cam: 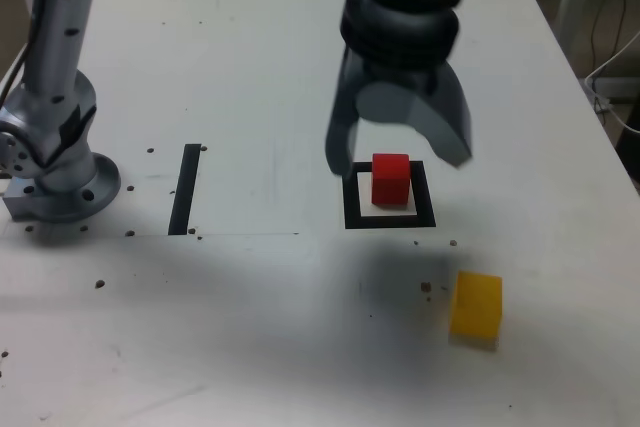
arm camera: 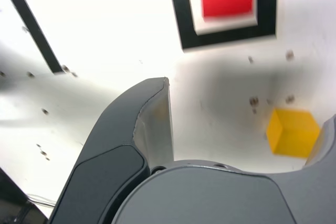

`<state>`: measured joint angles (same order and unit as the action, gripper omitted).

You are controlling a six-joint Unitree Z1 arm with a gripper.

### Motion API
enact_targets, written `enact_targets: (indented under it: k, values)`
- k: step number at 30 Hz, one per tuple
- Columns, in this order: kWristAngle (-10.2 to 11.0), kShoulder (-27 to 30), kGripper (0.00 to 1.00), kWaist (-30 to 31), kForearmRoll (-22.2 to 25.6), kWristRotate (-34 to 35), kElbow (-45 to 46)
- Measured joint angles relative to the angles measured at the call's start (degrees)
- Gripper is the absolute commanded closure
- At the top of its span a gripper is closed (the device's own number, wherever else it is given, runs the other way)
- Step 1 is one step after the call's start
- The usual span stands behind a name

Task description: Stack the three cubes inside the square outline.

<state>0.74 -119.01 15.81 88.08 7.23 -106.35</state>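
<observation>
Open gripper (cam: 398, 157) above table (cam: 250, 347); red cube (cam: 390, 180) in outline (cam: 427, 209)

We find the gripper open and holding nothing, its two fingers spread well apart and pointing down. In the exterior view the arm (cam: 55, 37) rises from its base (cam: 65, 187) at that view's left, runs out past the top edge, and comes back into frame with the gripper right of centre, raised above the table.

We place the red cube inside the square outline, on the white centre. The yellow cube (cam: 477, 305) sits outside it, on the bare table, nearer the camera and toward the exterior view's right. The black strip (cam: 186, 190) lies between base and outline.

Hard to make out: the gripper is motion-blurred in the exterior view, and one fingertip covers a corner of the outline. The red cube hides part of the outline's far side. The middle of the arm is out of frame. In the wrist view the red cube and outline are cut off by the picture's edge, and one finger is only partly in frame — it appears just beside the yellow cube, though we cannot tell the height between them.
</observation>
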Motion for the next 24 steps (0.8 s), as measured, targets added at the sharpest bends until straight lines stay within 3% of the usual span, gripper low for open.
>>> enact_targets:
  k: [10,24]
  values:
    - [-2.29,-8.64,0.01,6.57,1.49,4.14,-10.20]
    - [-4.86,-16.75,0.03,8.91,2.17,4.96,-17.77]
